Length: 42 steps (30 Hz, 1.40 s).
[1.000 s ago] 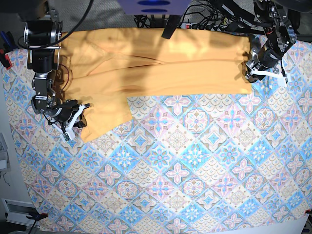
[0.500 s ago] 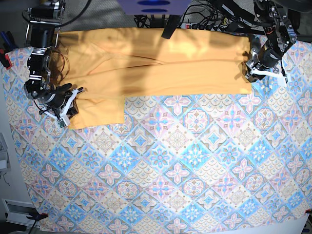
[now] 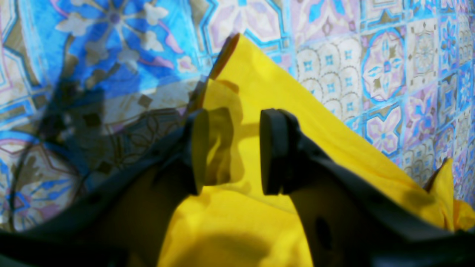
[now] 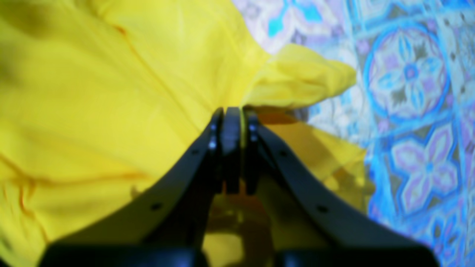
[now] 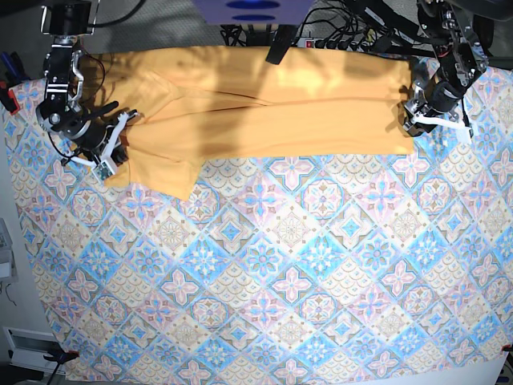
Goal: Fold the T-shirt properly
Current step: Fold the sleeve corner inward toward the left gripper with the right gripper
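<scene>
The yellow-orange T-shirt (image 5: 264, 104) lies as a long band across the far side of the table, with one sleeve flap (image 5: 160, 172) hanging toward me at the left. My right gripper (image 5: 115, 149) is at that left end, shut on a thin fold of the shirt (image 4: 122, 92); in the right wrist view the right gripper (image 4: 232, 111) shows yellow cloth pinched between its pads. My left gripper (image 5: 418, 119) is at the shirt's right corner. There the left gripper (image 3: 232, 148) has its jaws apart over the cloth (image 3: 326, 126).
The blue-and-pink tiled tablecloth (image 5: 280, 265) covers the table. Cables and a power strip (image 5: 337, 40) run behind the shirt, beside a dark mount (image 5: 252, 10). A red clamp (image 5: 8, 98) sits at the left edge.
My right gripper has carried the sleeve flap away from me and to the left, shortening the part that hangs toward me. The left arm has stayed put.
</scene>
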Tool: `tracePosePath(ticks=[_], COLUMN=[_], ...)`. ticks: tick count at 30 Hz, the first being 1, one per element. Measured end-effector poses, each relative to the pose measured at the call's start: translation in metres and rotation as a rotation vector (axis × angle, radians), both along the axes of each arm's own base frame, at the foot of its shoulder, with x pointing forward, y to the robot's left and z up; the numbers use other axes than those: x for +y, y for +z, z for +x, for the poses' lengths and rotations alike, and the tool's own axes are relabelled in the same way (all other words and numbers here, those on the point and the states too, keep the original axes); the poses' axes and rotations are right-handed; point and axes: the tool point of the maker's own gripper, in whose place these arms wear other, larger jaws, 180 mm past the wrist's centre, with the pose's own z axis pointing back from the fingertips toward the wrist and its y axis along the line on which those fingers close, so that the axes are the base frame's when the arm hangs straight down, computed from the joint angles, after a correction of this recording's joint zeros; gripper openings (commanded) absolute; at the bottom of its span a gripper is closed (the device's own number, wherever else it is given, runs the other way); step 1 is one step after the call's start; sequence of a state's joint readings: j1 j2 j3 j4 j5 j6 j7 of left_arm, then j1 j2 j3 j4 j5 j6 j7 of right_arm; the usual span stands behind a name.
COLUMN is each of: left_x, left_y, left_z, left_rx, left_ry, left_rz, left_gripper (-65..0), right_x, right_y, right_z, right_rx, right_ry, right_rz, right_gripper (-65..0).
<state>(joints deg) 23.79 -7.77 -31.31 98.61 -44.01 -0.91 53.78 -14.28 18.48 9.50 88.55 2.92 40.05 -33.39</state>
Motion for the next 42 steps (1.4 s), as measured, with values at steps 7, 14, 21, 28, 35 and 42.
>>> tracePosePath(ticks=[7,14,21,28,35,42], left_x=[0.0,0.0,0.0,0.0,0.0,0.0], left_y=[0.0,0.0,0.0,0.0,0.0,0.0], left_z=[0.0,0.0,0.0,0.0,0.0,0.0], left_rx=[0.0,0.001,0.001,0.001,0.001,0.001], left_ry=[0.0,0.0,0.0,-0.001,-0.001,-0.002], left_rz=[0.0,0.0,0.0,0.0,0.0,0.0], left_gripper=[-42.3,-42.3,-42.3,-42.3,-42.3,-41.0], right_x=[0.007,0.015,-0.016,-0.031,-0.031,-0.033], right_y=[0.01,0.015,0.022,0.033,0.03,0.023], right_z=[-0.016,-0.041,-0.055,-0.057,-0.059,-0.06], right_rx=[-0.014,0.001,0.008,-0.025,-0.013,0.006], right_ry=[0.03,0.068,-0.001,-0.074,-0.079,-0.095], right_rz=[-0.013,-0.031,-0.078,-0.029,-0.027,-0.021], right_gripper=[-64.7,-64.7,-64.7,-64.7,-64.2,-49.8])
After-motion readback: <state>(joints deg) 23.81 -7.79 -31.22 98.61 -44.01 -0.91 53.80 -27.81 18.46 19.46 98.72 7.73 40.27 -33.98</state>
